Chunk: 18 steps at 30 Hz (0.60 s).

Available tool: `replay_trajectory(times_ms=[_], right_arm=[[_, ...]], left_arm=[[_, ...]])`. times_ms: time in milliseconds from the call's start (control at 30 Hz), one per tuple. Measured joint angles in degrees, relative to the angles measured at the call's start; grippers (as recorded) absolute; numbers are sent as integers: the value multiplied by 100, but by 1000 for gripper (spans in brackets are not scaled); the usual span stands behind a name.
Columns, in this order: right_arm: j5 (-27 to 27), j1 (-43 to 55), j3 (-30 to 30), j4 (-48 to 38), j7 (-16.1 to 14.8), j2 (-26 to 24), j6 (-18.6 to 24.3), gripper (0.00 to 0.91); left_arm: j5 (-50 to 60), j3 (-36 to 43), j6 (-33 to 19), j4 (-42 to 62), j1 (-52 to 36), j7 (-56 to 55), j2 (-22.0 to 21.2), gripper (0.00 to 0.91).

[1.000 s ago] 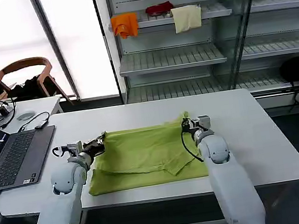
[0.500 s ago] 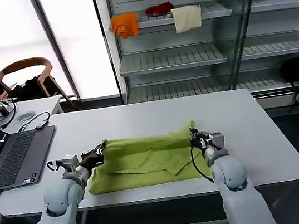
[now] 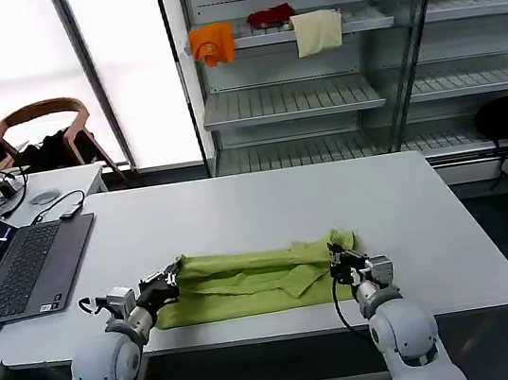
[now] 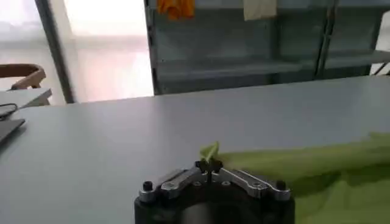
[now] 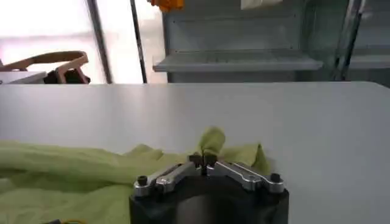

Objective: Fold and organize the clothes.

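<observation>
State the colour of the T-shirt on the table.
Plain lime yellow-green T-shirt; clearest in the head view.

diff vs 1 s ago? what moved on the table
Both grippers drew the far edge of the T-shirt toward the robot: left gripper and right gripper, each shut on a corner, came back toward the near table edge. The shirt now lies as a narrower folded band. Laptop and shelf cloths unchanged.

The white table (image 3: 431,221) carries the lime T-shirt (image 3: 249,282) near its front edge.
</observation>
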Motion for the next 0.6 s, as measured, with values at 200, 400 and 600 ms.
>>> replay_trajectory(times_ms=[200, 400, 600], right_arm=[[-299, -107, -17, 63, 70, 30, 10, 907], [-685, -187, 23, 127, 132, -1, 56, 907], [-1004, -285, 78, 229, 153, -23, 101, 907]], left_arm=[[312, -32, 9, -106, 175, -43, -34, 907], [591, -18, 16, -130, 266, -133, -101, 907], [754, -53, 14, -224, 338, -265, -180, 907]])
